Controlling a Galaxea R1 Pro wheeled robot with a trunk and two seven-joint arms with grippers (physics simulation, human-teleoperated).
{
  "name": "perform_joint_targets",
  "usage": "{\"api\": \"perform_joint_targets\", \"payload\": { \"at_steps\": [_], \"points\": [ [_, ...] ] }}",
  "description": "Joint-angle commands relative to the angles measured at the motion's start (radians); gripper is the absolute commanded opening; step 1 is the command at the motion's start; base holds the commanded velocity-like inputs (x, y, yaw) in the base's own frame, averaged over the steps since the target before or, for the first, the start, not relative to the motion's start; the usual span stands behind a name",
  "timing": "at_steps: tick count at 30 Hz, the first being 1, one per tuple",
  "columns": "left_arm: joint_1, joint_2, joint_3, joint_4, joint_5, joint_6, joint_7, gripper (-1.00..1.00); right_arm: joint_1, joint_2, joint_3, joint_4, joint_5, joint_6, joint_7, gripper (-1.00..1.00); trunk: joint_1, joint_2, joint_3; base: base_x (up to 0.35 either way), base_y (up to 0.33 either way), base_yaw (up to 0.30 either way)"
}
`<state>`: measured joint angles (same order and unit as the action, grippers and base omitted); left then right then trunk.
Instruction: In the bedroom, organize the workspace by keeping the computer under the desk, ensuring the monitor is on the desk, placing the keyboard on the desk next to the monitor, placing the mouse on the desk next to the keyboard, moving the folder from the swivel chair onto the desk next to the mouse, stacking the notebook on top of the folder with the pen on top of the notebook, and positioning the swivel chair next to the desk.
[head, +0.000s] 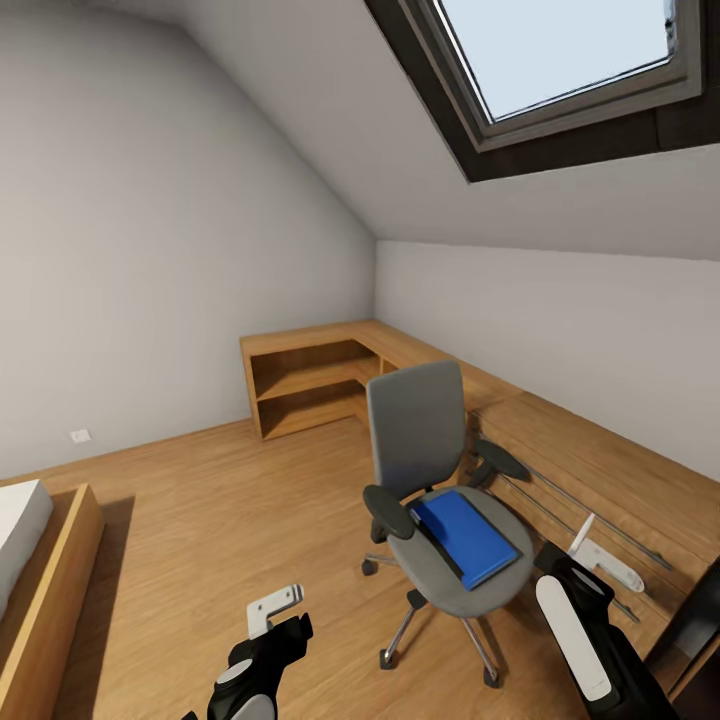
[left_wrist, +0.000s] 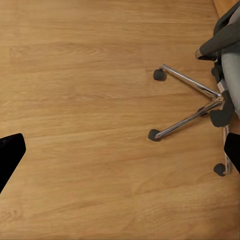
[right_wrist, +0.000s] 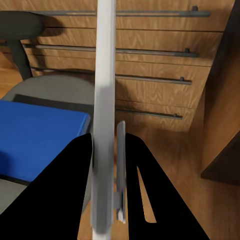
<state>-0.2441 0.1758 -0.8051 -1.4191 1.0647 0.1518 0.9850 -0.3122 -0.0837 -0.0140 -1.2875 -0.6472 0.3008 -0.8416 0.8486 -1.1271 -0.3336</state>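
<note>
Room: an attic bedroom with sloped pale grey walls, a skylight (head: 560, 60) and a light wood floor (head: 230, 510) is seen from the head view.
Chair: the grey upholstered swivel chair (head: 420, 430) with black armrests and a chrome star base stands on the floor just beside a light-wood drawer chest (head: 590, 480).
Folder: the flat bright blue folder (head: 465, 535) with a black edge lies on the chair seat, toward its front edge.
Left gripper: the left gripper (head: 272, 612) hangs low over the floor; how far its fingers are spread cannot be told.
Right gripper: the right gripper (head: 600, 555) is held just beside the seat; its fingers (right_wrist: 105, 125) are blurred, so neither their opening nor any hold can be judged.
Risk: the chair rides on castors, so a sideways push at the folder would probably roll or turn the seat away.
Views: the left wrist view gives the chrome legs (left_wrist: 192, 100) and castors closely; the right wrist view gives the chest's long bar handles (right_wrist: 150, 52) just beyond the folder.
</note>
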Motion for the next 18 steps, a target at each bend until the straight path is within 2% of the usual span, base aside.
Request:
{"api": "perform_joint_targets", "payload": {
  "at_steps": [1,8,14,18],
  "points": [
    [-0.001,0.001,-0.002,-0.001,0.001,0.006,0.006,1.00,-0.001,0.000,0.000,-0.003,-0.003,0.008,-0.005,-1.00,0.000,-0.001,-0.001,0.000,0.000,-0.001],
    [-0.001,0.002,-0.001,-0.001,0.001,0.006,0.006,1.00,-0.001,-0.001,-0.002,-0.008,-0.003,0.007,-0.007,-1.00,0.000,-0.001,-0.001,0.000,0.000,-0.058],
    [-0.001,0.003,0.000,-0.002,0.001,0.006,0.006,1.00,-0.001,-0.001,-0.008,-0.014,-0.003,0.008,-0.007,-1.00,0.000,-0.001,-0.001,0.000,0.000,-0.218],
    [-0.001,0.002,0.000,-0.002,0.001,0.006,0.006,1.00,-0.001,-0.001,-0.011,-0.018,-0.003,0.008,-0.007,-1.00,-0.015,0.027,0.011,0.000,0.000,-0.253]
  ]
}}
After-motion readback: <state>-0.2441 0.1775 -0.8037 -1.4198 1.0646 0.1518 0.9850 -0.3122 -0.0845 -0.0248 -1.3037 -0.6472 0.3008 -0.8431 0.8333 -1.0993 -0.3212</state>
